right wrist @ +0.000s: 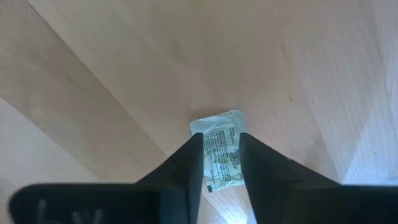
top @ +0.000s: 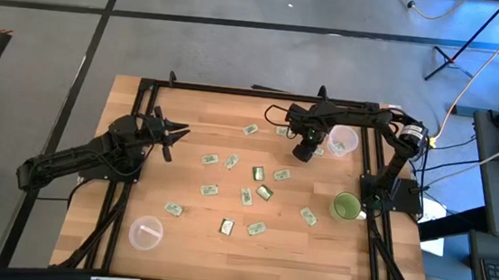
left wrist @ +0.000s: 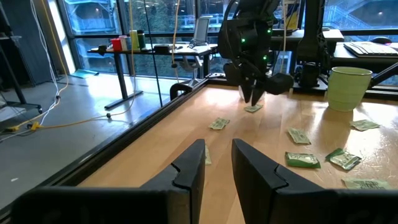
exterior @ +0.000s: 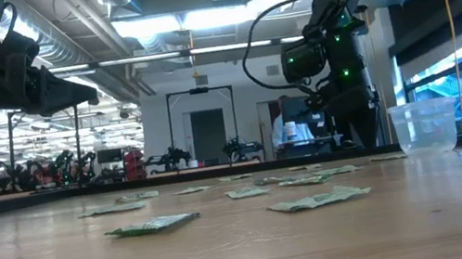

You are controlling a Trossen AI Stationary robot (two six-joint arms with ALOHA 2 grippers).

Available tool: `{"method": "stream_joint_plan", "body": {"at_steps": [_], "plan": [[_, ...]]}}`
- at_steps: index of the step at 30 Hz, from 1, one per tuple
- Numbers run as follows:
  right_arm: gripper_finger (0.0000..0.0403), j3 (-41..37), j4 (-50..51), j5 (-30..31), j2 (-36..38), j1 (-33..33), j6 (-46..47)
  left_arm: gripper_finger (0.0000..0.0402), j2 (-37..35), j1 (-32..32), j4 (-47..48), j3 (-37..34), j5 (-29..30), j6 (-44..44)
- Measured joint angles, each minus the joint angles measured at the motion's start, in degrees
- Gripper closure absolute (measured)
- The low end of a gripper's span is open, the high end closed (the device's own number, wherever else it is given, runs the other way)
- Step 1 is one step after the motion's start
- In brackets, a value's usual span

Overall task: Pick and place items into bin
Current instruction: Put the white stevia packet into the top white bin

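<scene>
**Right gripper opens over a packet near the clear cup**

The right gripper [top: 306, 151] points down at the wooden table [top: 187, 234] near its far right corner, just beside a clear plastic cup [top: 343, 140]. In the right wrist view its 2 dark fingers [right wrist: 186, 163] stand close together with a pale green and white packet [right wrist: 221, 149] between them; the packet's printed face shows in the narrow gap and its edges stick out past both fingers. Whether that packet is lifted off the wood cannot be told. In the low view the same gripper [exterior: 348, 119] hangs low by the cup [exterior: 425, 126].

The left gripper [top: 170, 136] sits above the table's left side, aimed toward the middle. From the left wrist view its fingers [left wrist: 186, 171] are slightly apart with nothing between them.

The other packets [top: 256, 173] lie scattered flat across the middle of the table, most of them pale green, a few darker or golden such as one near the front [top: 227, 226]. 1 packet rests inside the clear cup by the right gripper. A green cup [top: 346, 206] stands at the right edge of the table, and a second clear cup [top: 145, 232] sits near the front left, both well apart from the packets in the middle.
</scene>
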State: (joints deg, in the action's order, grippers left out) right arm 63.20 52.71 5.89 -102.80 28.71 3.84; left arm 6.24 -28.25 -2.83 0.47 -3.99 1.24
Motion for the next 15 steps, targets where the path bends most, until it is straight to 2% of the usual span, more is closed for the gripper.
{"method": "stream_joint_plan", "body": {"at_steps": [7,15], "plan": [[0.0236,0.0,-0.3,0.0,0.0,0.0,-1.9,0.0327,0.0,0.0,0.0,0.0,0.0,0.0],[0.0226,0.0,-2.1,0.0,0.0,-0.2,-5.6,0.0327,0.0,0.0,0.0,0.0,0.0,0.0]]}}
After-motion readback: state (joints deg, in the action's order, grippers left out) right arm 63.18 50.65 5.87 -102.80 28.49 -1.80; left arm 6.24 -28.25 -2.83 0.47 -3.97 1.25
